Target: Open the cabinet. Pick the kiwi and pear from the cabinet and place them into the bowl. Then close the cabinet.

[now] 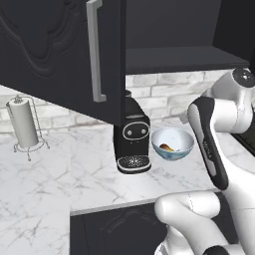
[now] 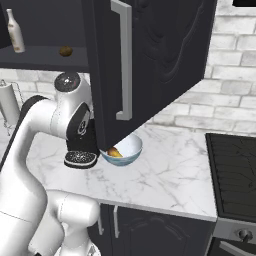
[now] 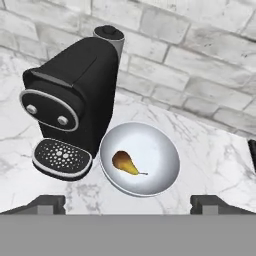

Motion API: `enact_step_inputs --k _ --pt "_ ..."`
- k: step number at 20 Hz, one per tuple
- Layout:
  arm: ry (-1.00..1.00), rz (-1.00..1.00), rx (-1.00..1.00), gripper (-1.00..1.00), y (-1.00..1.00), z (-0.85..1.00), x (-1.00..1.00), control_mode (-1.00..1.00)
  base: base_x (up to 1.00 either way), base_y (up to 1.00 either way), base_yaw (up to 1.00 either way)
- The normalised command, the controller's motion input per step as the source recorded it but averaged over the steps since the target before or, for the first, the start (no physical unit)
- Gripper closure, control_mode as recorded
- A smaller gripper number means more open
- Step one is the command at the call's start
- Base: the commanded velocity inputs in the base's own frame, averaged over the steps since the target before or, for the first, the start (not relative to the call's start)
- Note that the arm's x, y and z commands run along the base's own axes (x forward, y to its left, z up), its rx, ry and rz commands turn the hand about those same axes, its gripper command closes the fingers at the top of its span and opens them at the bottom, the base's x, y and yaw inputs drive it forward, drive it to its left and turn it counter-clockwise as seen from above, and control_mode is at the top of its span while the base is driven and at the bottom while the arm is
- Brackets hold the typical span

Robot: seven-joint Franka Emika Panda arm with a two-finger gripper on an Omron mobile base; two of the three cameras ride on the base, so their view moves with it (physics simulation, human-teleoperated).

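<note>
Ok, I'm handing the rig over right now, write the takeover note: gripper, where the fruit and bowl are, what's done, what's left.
Gripper: open, empty, above the bowl.
Pear: in the bowl, beside the coffee machine on the counter.
Kiwi: on the cabinet shelf, near a bottle.
Cabinet: both doors open.
Done: cabinet opened, pear placed.
Left: pick the kiwi, place it in the bowl, close the cabinet.

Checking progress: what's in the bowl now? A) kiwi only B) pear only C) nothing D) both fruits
B: the hand view shows just the pear lying in the bowl; the kiwi sits on the cabinet shelf.
</note>
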Motion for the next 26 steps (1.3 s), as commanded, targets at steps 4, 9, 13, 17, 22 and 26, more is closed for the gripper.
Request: enact_step_inputs --k 4,9,13,17,22,26 --pt "-0.13 0.0 0.0 -1.0 0.28 0.59 0.0 -1.0 0.0 0.0 0.0" --pt "-0.11 0.0 0.0 -1.0 0.26 0.59 0.0 -1.0 0.0 0.0 0.0" --pt "-0.07 0.0 0.0 -1.0 0.26 0.58 0.05 -1.0 0.0 0.0 0.0" --pt "-0.05 0.0 0.0 -1.0 0.33 0.39 0.24 -1.0 0.0 0.0 0.0" --pt "-0.02 0.0 0.01 -1.0 0.41 0.13 0.39 -1.0 0.0 0.0 0.0" --pt "-0.04 0.0 0.02 -1.0 0.34 0.18 0.34 -1.0 0.0 0.0 0.0"
